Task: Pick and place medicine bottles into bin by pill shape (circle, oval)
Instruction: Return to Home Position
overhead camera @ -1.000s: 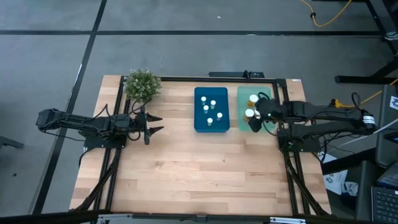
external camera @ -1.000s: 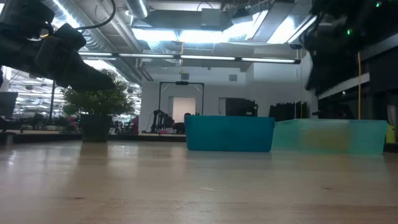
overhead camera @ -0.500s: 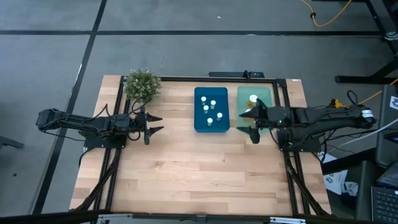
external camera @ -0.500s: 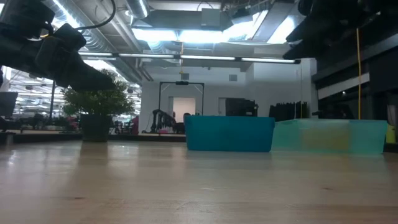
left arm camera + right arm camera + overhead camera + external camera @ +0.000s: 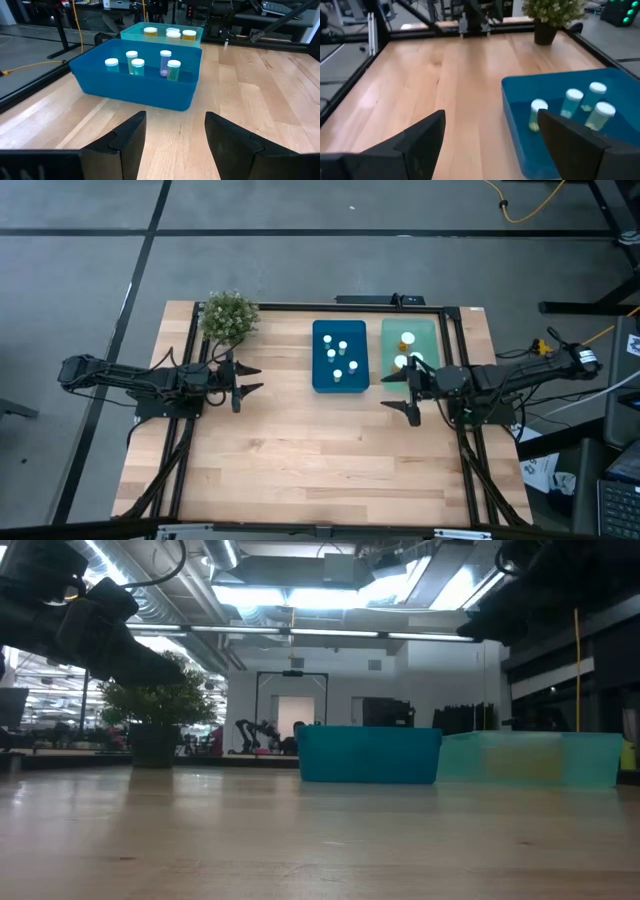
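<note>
high view: bottles (image 5: 338,374) in both bins (image 5: 318,382)

Setting: robotics lab in an open industrial hall.

Evidence, high view: left arm (image 5: 120,373) and right arm (image 5: 520,372) mounted on a butcher-block table (image 5: 300,450) fenced by a black metal frame (image 5: 300,307). Grey concrete floor (image 5: 300,240), loose yellow cable (image 5: 530,210).

Low view: exposed ceiling ducts (image 5: 195,605), strip lights (image 5: 290,595), a doorway (image 5: 292,712), another robot arm (image 5: 255,730) on a far bench.

Ahead of the left gripper (image 5: 175,120) jaws, past the table: dark equipment stands (image 5: 62,25).
</note>
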Tool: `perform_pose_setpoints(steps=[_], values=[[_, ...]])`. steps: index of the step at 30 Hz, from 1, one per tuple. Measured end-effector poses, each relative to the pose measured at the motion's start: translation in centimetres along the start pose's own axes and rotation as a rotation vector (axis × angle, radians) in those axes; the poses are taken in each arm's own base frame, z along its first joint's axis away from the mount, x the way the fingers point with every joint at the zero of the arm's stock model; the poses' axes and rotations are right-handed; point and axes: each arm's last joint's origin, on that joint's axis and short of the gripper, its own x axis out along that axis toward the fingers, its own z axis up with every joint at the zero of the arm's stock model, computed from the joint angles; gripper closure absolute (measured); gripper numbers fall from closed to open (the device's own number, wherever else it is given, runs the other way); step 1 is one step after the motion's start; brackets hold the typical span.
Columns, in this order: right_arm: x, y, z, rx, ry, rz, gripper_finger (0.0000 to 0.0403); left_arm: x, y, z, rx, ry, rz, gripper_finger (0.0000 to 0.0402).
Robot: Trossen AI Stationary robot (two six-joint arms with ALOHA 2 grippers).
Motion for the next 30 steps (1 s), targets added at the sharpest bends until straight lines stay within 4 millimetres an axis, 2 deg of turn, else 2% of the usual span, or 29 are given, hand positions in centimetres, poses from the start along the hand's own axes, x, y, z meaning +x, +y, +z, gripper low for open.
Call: perform_pose_setpoints(steps=[4, 15, 22, 30], values=[[-0.4, 0.0, -1.4, -0.012, -0.011, 0.008, 0.0091, 0.0, 0.0, 0.0, 0.0, 0.0, 0.0, 0.0207], [-1.8, -0.5, -5.9, -0.013, -0.201, 0.067, 0.012, 0.0, 0.0, 0.0, 0.0, 0.001, 0.0, 0.0207], [-3.0, -0.6, -6.4, -0.081, -0.303, 0.098, 0.0126, 0.0, 0.0, 0.0, 0.0, 0.001, 0.0, 0.0207], [-3.7, -0.8, -6.2, -0.07, -0.378, 0.12, 0.0126, 0.0, 0.0, 0.0, 0.0, 0.001, 0.0, 0.0207]])
